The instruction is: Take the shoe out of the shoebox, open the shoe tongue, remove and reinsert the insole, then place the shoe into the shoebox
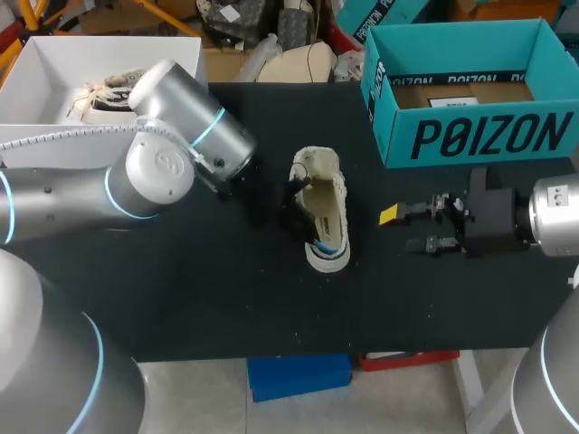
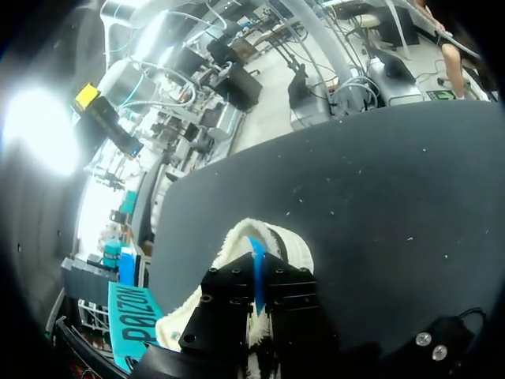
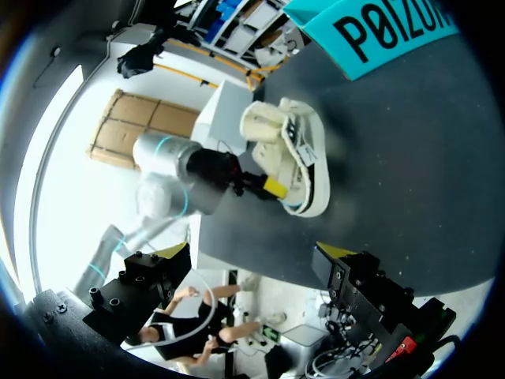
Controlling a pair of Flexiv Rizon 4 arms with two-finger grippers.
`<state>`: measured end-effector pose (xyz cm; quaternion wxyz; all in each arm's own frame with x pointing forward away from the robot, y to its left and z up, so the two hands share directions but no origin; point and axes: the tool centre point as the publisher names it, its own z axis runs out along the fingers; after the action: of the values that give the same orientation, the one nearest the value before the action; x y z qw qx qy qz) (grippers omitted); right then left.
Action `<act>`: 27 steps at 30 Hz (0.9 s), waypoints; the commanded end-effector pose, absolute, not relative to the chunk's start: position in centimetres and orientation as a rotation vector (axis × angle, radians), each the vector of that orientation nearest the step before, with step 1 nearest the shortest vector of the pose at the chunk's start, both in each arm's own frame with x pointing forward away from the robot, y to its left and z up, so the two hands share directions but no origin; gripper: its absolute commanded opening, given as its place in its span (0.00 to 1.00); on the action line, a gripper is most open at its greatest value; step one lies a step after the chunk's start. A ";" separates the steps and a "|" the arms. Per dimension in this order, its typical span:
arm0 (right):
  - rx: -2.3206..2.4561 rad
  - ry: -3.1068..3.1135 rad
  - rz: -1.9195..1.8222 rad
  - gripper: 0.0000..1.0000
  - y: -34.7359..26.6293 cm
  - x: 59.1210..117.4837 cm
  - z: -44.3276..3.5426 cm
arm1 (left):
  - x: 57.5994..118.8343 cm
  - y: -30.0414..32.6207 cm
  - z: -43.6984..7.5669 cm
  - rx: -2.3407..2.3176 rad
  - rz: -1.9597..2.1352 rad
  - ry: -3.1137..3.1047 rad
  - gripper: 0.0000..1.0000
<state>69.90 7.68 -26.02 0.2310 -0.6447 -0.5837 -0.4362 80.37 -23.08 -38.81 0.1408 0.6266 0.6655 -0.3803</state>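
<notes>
Shoe (image 1: 326, 194), cream knit with a smooth white sole, upright on matte black tabletop (image 1: 226, 289), insole clenched in left jaws; right jaws released, apart from it, beside boxy teal cardboard shoebox (image 1: 488, 136).

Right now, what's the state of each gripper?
Left gripper: at the shoe; shut on the insole.
Right gripper: open, holding nothing.

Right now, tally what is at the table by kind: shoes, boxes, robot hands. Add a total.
Shoes: 2 (loose shoe, boxed shoe)
Boxes: 2 (teal box, white box)
Hands: 2 (left hand, right hand)
Total: 6
</notes>
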 end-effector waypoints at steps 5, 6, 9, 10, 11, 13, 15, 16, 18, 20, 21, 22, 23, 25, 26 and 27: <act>-1.774 -1.606 -1.196 1.00 7.7 69.9 -26.0 | 80.2 -23.7 -37.8 1.892 -0.996 1.922 1.00; -1.774 -1.606 -1.196 1.00 7.7 69.9 -26.0 | 80.3 -23.7 -37.5 1.891 -0.994 1.916 1.00; -1.774 -1.606 -1.196 1.00 7.7 69.9 -26.0 | 80.1 -23.6 -35.8 1.895 -0.993 1.894 1.00; -1.774 -1.606 -1.196 1.00 7.7 69.9 -26.0 | 80.0 -23.6 -35.1 1.891 -1.002 1.888 1.00; -1.774 -1.606 -1.196 1.00 7.7 69.9 -26.0 | 80.0 -23.6 -34.5 1.890 -1.002 1.886 1.00; -1.774 -1.606 -1.196 1.00 7.7 69.9 -26.0 | 79.9 -23.6 -33.2 1.891 -1.007 1.881 1.00; -1.774 -1.606 -1.196 1.00 7.7 69.9 -26.0 | 79.7 -23.7 -32.1 1.885 -1.020 1.876 1.00; -1.774 -1.606 -1.196 1.00 7.7 69.9 -26.0 | 79.8 -23.8 -31.7 1.894 -1.005 1.866 1.00; -1.774 -1.606 -1.196 1.00 7.7 69.9 -26.0 | 80.0 -23.9 -31.1 1.915 -0.969 1.872 1.00; -1.774 -1.606 -1.196 1.00 7.7 69.9 -26.0 | 80.2 -24.1 -30.7 1.955 -0.880 1.886 1.00; -1.774 -1.606 -1.196 1.00 7.7 69.9 -26.0 | 80.3 -24.2 -30.6 1.980 -0.834 1.893 0.78; -1.774 -1.606 -1.196 1.00 7.7 69.9 -26.0 | 80.3 -24.3 -30.4 2.021 -0.757 1.896 0.44; -1.774 -1.606 -1.196 1.00 7.7 69.9 -26.0 | 80.4 -24.3 -30.3 2.064 -0.673 1.893 0.20; -1.774 -1.606 -1.196 1.00 7.7 69.9 -26.0 | 80.6 -24.4 -30.3 2.111 -0.556 1.885 0.00; -1.774 -1.606 -1.196 1.00 7.7 69.9 -26.0 | 80.5 -24.5 -30.3 2.131 -0.502 1.880 0.00; -1.774 -1.606 -1.196 1.00 7.7 69.9 -26.0 | 80.4 -24.5 -30.4 2.152 -0.451 1.874 0.00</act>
<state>69.89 7.67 -26.02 0.2310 -0.6447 -0.5837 -0.4362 80.96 -23.95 -31.08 0.1520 0.7105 0.6396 -0.2509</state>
